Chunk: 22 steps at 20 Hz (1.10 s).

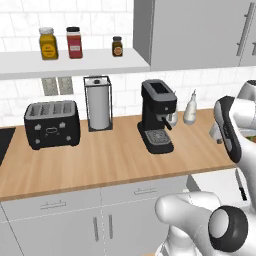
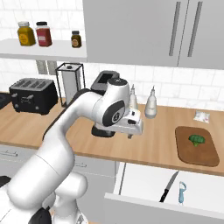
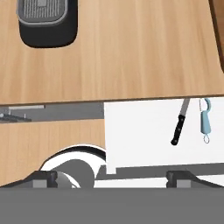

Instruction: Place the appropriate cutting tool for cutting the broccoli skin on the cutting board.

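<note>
A white drawer point(image 2: 144, 177) stands pulled out below the counter. In it lie a black-handled knife point(image 2: 168, 187) point(image 3: 179, 124) and a light blue peeler point(image 2: 182, 192) point(image 3: 205, 122), side by side. The reddish-brown cutting board point(image 2: 194, 156) rests on the counter at the right, with the small green broccoli point(image 2: 196, 140) on it. My gripper point(image 2: 130, 134) point(image 3: 111, 179) hangs above the counter's front edge, left of the board, pointing down. Its fingertips point(image 3: 43, 178) are spread wide apart and open, with nothing between them. Knife and peeler lie below and to the right of it.
A black coffee machine point(image 1: 158, 116) stands just behind my hand, with two white bottles point(image 2: 151, 104) to its right. Further left are a paper towel holder point(image 1: 98, 102) and a black toaster point(image 1: 52, 124). Jars point(image 1: 74, 42) sit on the wall shelf. A small packet point(image 2: 201, 116) lies behind the board.
</note>
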Available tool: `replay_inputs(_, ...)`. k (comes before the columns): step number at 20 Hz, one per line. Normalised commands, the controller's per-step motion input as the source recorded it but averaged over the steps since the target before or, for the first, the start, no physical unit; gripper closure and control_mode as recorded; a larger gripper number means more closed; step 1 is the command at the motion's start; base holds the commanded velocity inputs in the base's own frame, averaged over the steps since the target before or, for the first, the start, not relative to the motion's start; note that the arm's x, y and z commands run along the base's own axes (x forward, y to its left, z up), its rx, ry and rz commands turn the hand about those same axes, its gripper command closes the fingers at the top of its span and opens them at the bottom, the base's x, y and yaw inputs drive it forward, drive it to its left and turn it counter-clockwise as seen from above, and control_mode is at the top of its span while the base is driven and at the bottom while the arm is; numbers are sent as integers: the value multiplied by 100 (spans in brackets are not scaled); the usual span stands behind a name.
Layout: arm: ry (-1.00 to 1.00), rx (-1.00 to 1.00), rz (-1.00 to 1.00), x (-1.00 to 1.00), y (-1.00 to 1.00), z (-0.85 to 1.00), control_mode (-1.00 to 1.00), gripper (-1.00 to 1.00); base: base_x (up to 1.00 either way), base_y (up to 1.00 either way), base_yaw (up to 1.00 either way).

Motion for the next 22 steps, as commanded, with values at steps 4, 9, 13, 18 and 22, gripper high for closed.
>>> replay_inputs(4, 6, 0, -3, -11, -70, -12, -100, -100, 0, 0, 0)
replay_inputs(9, 1, 0, -4, -36, -78, -23, -100, -100, 0, 0, 0)
replay_inputs(13, 0, 0, -5, -66, -68, -31, -100, -100, 0, 0, 0)
replay_inputs(18, 0, 0, -3, -77, -45, -37, -100, -100, 0, 0, 0)
replay_inputs(22, 5, 0, -2, -26, -38, -53, -100, -100, 0, 0, 0)
